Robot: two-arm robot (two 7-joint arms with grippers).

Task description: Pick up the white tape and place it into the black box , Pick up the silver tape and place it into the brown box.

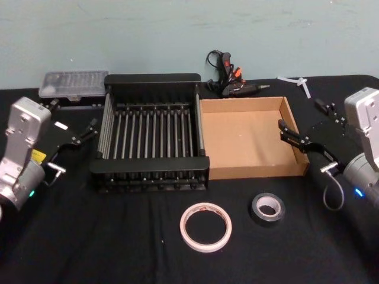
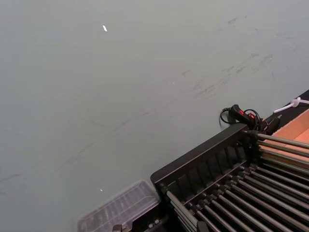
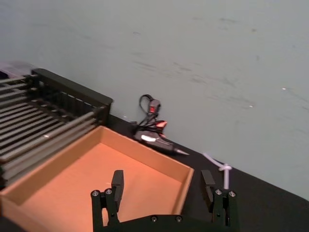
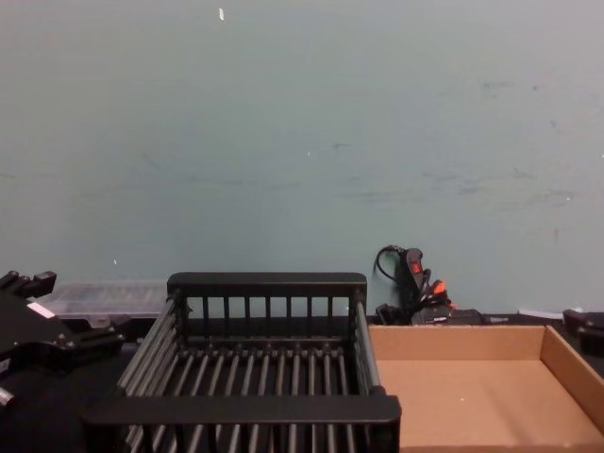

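Head view: black box (image 1: pixel 151 87) and brown box (image 1: pixel 249 142) side by side, touching, at the back of the counter (image 1: pixel 89 236). White tape (image 1: pixel 205 226) and silver tape (image 1: pixel 267 208) lie flat in front, near each other, outside both boxes. Left gripper (image 1: pixel 89 130) beside the black box, jaws apart and empty. Right gripper (image 1: pixel 290 133) at the brown box's right wall.

Right wrist view: jaws spread wide, nothing between them, over the brown box's corner.

Chest view: both boxes empty.
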